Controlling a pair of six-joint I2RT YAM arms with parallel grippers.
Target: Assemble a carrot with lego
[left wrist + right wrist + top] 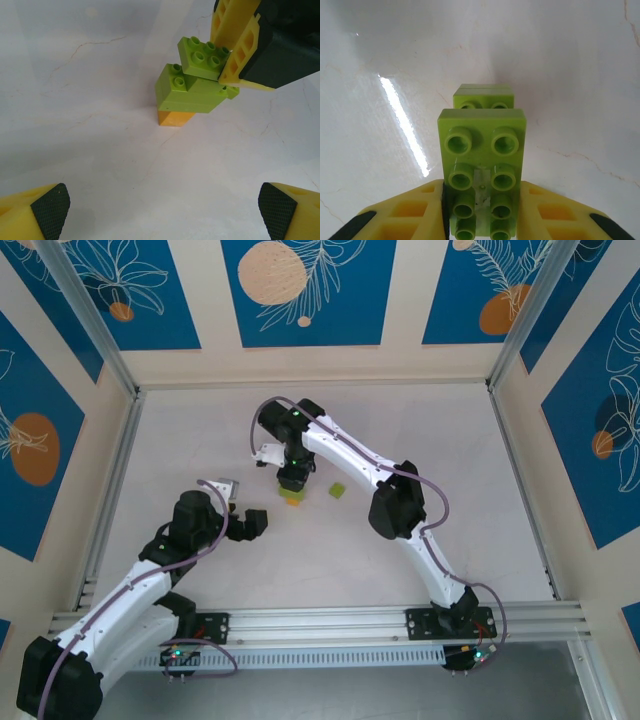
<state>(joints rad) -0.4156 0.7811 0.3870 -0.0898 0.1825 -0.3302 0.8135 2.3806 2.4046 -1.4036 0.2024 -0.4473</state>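
White marbled table point(450, 440): right hand point(481, 189) pinches the lime-green plastic top brick point(202, 57) of one orange-footed carrot point(186, 94); left hand point(162, 210) gapes empty (one loose green brick point(337, 491))

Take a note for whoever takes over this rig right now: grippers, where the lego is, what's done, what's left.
Left gripper: open, holding nothing, near the carrot stack.
Right gripper: closed on the top green brick, set on the stack.
Stack: orange brick at the bottom, green bricks above.
Loose green brick: just right of the stack.
Done: orange tip and green layers stacked.
Left: probably release, then add the loose brick.
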